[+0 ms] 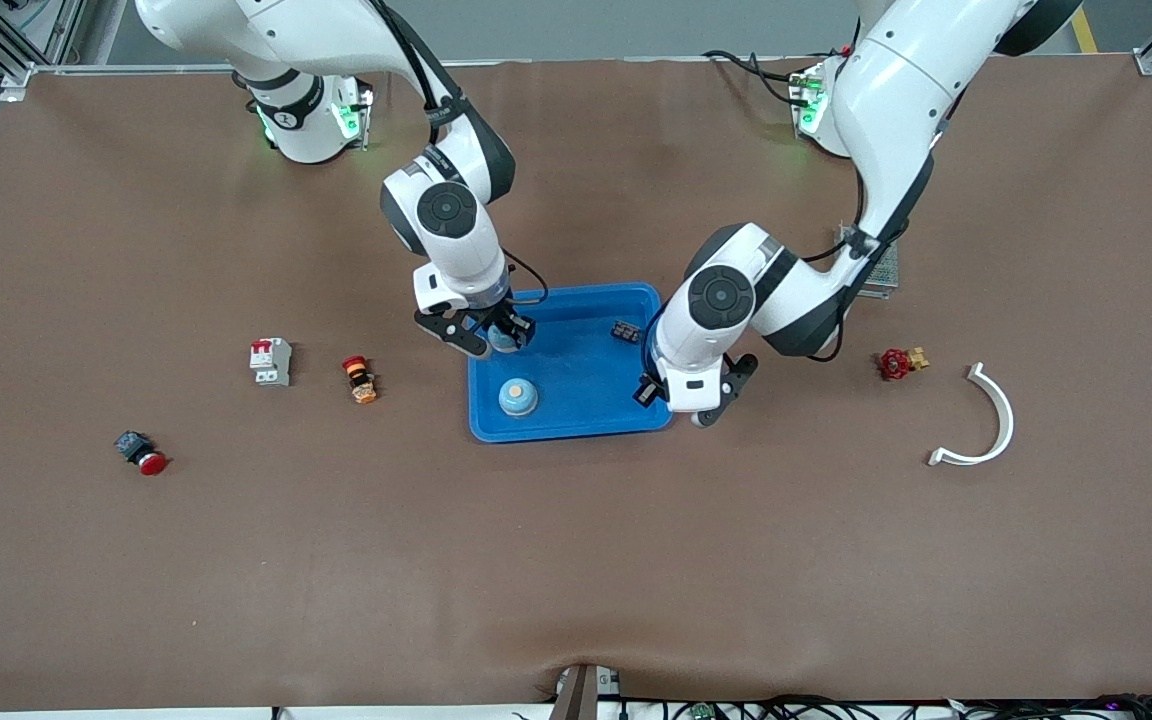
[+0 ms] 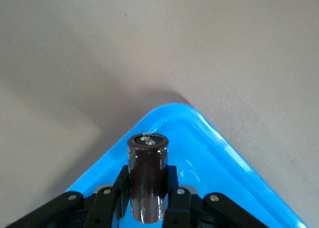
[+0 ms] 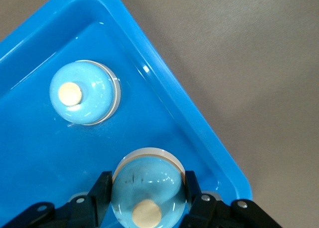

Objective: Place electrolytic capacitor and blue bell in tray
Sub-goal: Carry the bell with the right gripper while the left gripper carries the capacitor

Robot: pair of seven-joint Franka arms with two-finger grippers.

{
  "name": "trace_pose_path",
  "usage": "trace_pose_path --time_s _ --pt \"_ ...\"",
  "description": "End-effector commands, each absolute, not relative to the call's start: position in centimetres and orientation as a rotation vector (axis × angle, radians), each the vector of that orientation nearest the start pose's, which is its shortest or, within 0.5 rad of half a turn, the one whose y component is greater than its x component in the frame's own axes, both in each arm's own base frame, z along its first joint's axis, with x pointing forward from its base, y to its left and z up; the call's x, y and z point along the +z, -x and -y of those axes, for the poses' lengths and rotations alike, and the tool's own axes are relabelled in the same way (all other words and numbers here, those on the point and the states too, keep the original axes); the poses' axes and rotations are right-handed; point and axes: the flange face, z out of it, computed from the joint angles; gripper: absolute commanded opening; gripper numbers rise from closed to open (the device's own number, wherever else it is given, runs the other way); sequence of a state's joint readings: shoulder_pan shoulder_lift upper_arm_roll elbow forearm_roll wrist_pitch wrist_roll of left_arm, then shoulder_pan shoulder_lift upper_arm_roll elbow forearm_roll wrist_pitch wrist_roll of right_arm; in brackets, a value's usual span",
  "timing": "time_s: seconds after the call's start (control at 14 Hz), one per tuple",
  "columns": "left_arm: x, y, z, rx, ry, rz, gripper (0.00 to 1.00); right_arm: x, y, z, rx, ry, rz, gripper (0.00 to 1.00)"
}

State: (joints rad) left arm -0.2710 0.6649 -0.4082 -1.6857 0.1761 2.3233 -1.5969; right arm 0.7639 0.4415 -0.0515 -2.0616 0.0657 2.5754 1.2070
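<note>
The bright-blue tray (image 1: 576,425) lies mid-table. One blue bell (image 1: 517,397) with a tan knob sits in it, also seen in the right wrist view (image 3: 84,92). My right gripper (image 1: 492,338) is shut on a second blue bell (image 3: 149,175) over the tray's part (image 3: 199,123) toward the right arm's end; I cannot tell whether this bell touches the floor. My left gripper (image 1: 688,405) is shut on the dark brown electrolytic capacitor (image 2: 147,158), held upright over the tray's corner (image 2: 199,133) toward the left arm's end. The capacitor is hidden in the front view.
A small black part (image 1: 624,331) lies in the tray. Toward the right arm's end lie a white breaker (image 1: 271,361), an orange-red button (image 1: 360,379) and a red push button (image 1: 141,453). Toward the left arm's end lie a red valve (image 1: 900,362), a white curved piece (image 1: 988,420) and a grey mesh box (image 1: 884,268).
</note>
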Motion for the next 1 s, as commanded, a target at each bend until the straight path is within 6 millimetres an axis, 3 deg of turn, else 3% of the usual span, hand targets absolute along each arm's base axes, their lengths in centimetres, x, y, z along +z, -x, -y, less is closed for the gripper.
trace_pose_path --time_s 0.0,0.29,0.5,0.93 --pt "23.5 -54.9 41.4 0.16 2.896 1.385 0.0 21.8 -45.5 -40.2 -0.051 2.951 -0.845 0.0" --pt "22.6 -54.0 42.4 0.176 2.897 1.36 0.0 20.7 -45.4 -40.7 -0.045 2.966 -0.834 0.0" --pt "20.9 -53.3 42.9 0.207 2.885 1.345 0.0 20.4 -45.3 -40.9 -0.041 2.969 -0.832 0.0" --pt "19.9 -53.6 43.2 0.212 2.88 1.429 0.0 20.0 -45.5 -40.9 -0.037 2.972 -0.837 0.0"
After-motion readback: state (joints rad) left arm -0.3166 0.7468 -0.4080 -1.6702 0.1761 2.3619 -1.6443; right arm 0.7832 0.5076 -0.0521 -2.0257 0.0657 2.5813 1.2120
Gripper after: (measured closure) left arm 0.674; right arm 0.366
